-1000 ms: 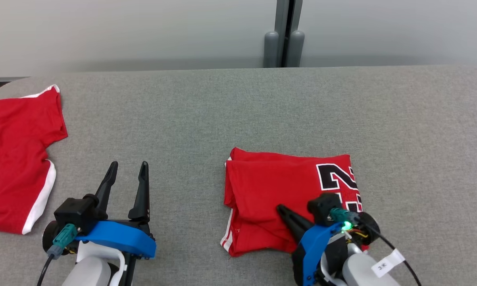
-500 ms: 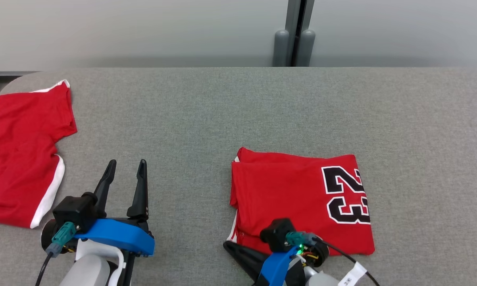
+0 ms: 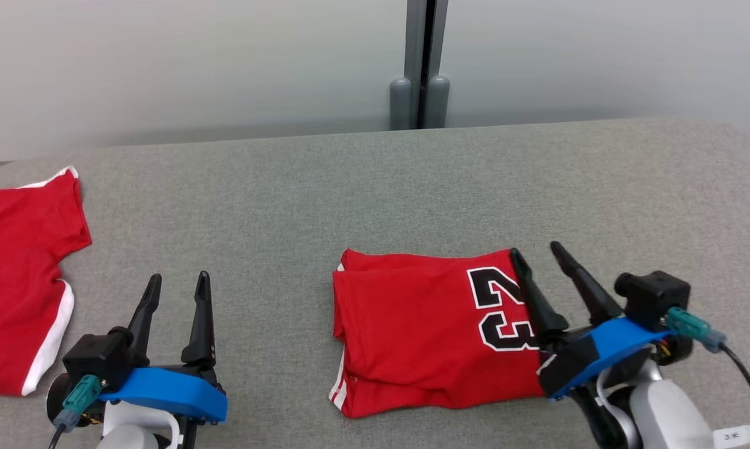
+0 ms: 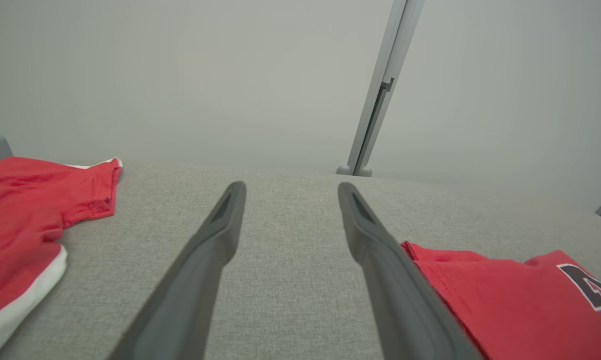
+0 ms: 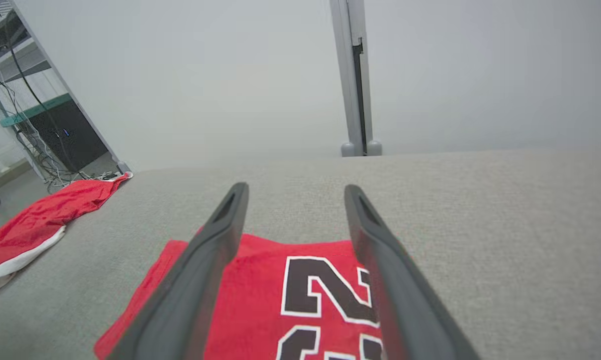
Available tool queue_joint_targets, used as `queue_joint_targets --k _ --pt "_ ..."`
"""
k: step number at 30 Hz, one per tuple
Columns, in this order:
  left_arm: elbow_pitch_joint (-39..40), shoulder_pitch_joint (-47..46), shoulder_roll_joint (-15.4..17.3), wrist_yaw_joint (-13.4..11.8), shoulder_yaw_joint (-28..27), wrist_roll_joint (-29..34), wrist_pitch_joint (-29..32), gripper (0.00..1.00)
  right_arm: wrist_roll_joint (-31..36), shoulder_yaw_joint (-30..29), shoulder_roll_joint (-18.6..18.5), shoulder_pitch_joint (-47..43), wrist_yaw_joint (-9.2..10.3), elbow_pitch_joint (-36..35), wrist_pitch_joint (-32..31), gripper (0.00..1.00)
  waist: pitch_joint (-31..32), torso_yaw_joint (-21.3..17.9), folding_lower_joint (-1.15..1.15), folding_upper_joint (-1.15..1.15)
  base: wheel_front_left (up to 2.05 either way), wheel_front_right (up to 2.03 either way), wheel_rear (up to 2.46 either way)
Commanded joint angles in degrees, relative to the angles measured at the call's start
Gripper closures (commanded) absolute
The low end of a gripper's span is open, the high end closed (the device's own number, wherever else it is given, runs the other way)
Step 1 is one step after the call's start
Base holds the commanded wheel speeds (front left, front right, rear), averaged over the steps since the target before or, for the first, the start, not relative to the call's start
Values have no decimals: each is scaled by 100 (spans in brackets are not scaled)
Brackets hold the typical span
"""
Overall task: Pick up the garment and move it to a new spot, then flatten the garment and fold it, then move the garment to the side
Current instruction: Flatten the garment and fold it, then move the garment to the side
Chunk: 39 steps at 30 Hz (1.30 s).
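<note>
Jaws spread and empty on both the left gripper point(image 3: 180, 276) and the right gripper point(image 3: 535, 249), the right one hangs over the numbered edge of the folded red jersey point(image 3: 425, 337), right of centre on the grey fabric table point(image 3: 287, 206), where a low finger could snag and unfold its top layer.

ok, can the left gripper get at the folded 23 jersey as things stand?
Probably yes. The left gripper stands open, and only bare grey table lies between it and the left edge of the folded jersey. The right gripper, open, is over its opposite edge, out of that path.
</note>
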<state>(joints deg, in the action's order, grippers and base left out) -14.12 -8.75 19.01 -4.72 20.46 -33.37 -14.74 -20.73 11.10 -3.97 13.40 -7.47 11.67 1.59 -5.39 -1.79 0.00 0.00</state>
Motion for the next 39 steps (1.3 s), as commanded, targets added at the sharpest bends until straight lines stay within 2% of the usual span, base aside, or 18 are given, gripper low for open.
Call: queue_joint_targets --k 1,6,12,34,39 --pt "41 58 21 -26 -46 -1 -19 0 194 -270 3 -188 -5 -139 -102 0 71 -62 0 0 0 0 0" --pt "104 209 29 -106 -100 16 -30 0 723 -802 -45 -440 -4 -346 -330 0 208 -154 0 0 0 0 0" --pt "158 395 45 -189 -167 -3 -40 0 1028 -944 -139 -529 -4 -214 -398 0 336 -199 0 0 0 0 0" --pt "229 358 94 -310 -141 -62 58 0 1069 -997 13 -551 -4 -132 -492 0 253 -173 0 0 0 0 0" --pt "313 289 145 -338 -164 -55 84 0 865 -861 58 -367 -4 -114 -1053 0 113 -130 0 0 0 0 0"
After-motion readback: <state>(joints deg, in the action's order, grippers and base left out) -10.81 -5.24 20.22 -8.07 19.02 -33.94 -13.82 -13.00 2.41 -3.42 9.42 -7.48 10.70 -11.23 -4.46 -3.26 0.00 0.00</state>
